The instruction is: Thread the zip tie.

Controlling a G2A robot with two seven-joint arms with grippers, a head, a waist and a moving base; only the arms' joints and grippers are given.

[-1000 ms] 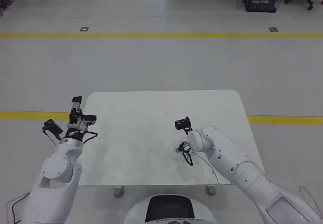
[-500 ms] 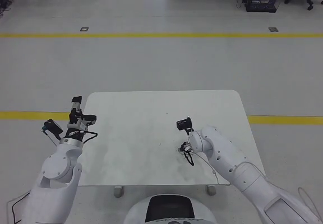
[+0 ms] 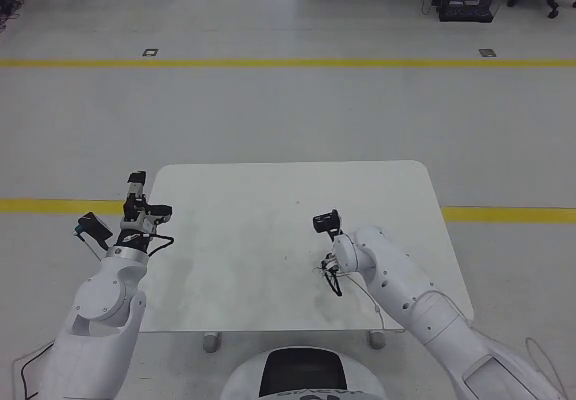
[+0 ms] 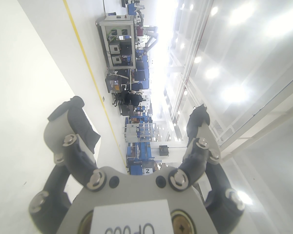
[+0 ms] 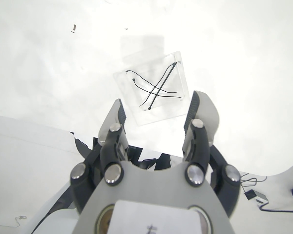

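Several black zip ties (image 5: 156, 86) lie crossed in a shallow clear tray (image 5: 161, 119) on the white table (image 3: 248, 220). My right gripper (image 5: 157, 99) hangs just above the tray, open, with its fingers (image 5: 197, 108) spread to either side of the tray's near edge and nothing between them. In the top view the zip ties (image 3: 334, 283) can hardly be seen under the right gripper (image 3: 329, 266), near the table's front right. My left gripper (image 3: 143, 198) is held off the table's left edge, open (image 4: 136, 105) and holding nothing, facing out into the room.
The table's front edge (image 5: 39, 132) runs close in front of the tray. Small dark specks (image 5: 74, 27) dot the tabletop beyond it. Most of the table's middle and far side (image 3: 288, 185) is bare white surface.
The right arm has shifted slightly over the tray, its forearm swinging a little toward the table's front. The left arm has not moved.
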